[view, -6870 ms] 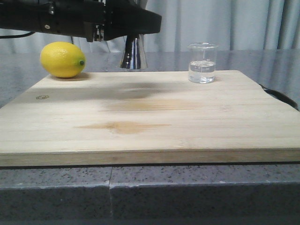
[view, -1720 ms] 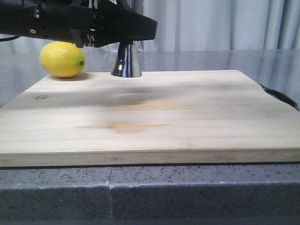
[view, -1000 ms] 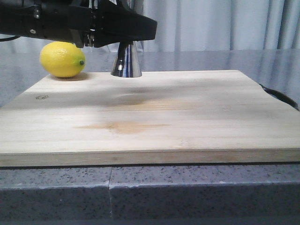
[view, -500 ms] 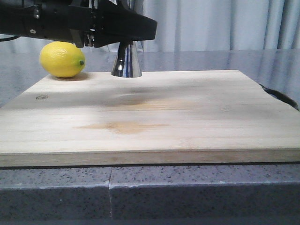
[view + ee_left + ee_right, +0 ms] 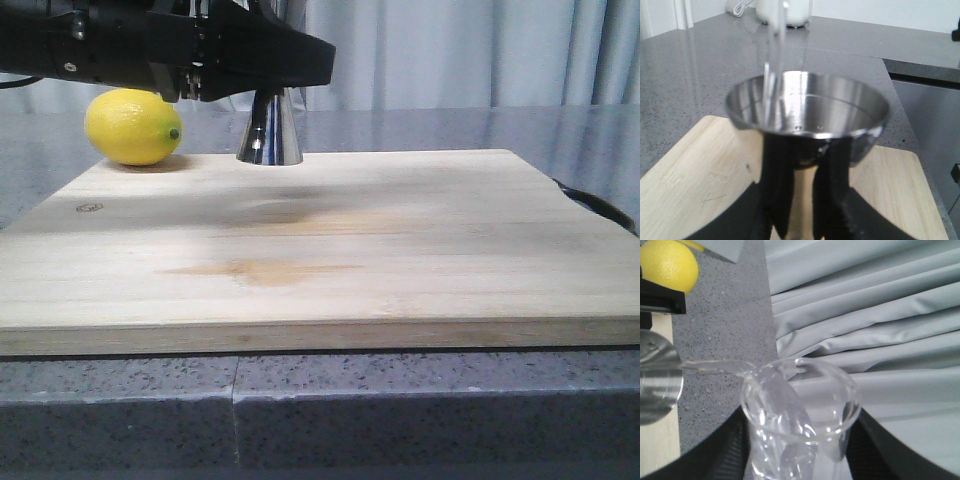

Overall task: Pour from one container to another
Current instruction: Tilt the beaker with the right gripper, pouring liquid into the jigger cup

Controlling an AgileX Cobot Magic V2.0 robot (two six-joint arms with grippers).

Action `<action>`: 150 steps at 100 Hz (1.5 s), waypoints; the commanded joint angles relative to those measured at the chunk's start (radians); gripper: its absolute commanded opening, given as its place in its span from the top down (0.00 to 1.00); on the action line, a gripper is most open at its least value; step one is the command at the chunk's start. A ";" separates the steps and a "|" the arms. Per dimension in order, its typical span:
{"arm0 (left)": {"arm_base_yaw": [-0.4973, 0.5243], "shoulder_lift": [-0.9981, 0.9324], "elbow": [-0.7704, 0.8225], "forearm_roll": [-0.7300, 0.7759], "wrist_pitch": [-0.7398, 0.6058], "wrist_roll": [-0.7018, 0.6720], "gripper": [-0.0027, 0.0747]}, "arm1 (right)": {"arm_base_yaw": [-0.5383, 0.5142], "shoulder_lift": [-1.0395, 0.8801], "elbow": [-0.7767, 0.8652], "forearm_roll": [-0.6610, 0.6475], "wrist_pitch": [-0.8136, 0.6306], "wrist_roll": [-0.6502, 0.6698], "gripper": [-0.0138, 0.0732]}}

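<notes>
Front view, nearest item: the grey speckled worktop (image 5: 400, 400) carries a pale wooden cutting board (image 5: 330, 250), its near half bare, as in the frame half a second earlier. At the board's far left corner a yellow lemon (image 5: 133, 126) lies unmoved. Right of it the steel jigger (image 5: 269, 128) hangs just above the board's far edge, upright, only its lower cone showing below the black left hand (image 5: 262, 70). Its position matches the preceding frames. Nearly seven seconds ago the glass beaker stood on the board's far right area; that place is now vacant, as it was 1.7 seconds ago.

Left wrist view: the left hand (image 5: 800, 185) is closed on the jigger (image 5: 807, 125), a black finger (image 5: 777, 190) on each side of its narrow waist. A thin clear stream (image 5: 774, 65) falls into the upper cup.

Right wrist view: the right hand (image 5: 800, 460) has its dark fingers (image 5: 725, 450) pressed to both sides of the beaker (image 5: 800, 415), which is tilted with its lip toward the jigger (image 5: 657, 380). Liquid (image 5: 715, 366) runs from the lip toward the steel rim. Grey curtain (image 5: 880, 315) lies beyond.
</notes>
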 commanded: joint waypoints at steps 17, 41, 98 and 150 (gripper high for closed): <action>-0.002 -0.052 -0.019 -0.084 0.101 -0.002 0.76 | 0.001 -0.027 -0.038 -0.059 -0.048 -0.003 0.52; -0.002 -0.052 -0.019 -0.084 0.101 -0.002 0.76 | 0.001 -0.027 -0.038 -0.067 -0.049 -0.003 0.52; -0.002 -0.052 -0.019 -0.084 0.101 -0.002 0.76 | 0.001 -0.027 -0.038 -0.071 -0.047 -0.003 0.52; -0.002 -0.052 -0.019 -0.084 0.101 -0.002 0.76 | 0.072 -0.027 -0.038 -0.071 0.067 -0.003 0.52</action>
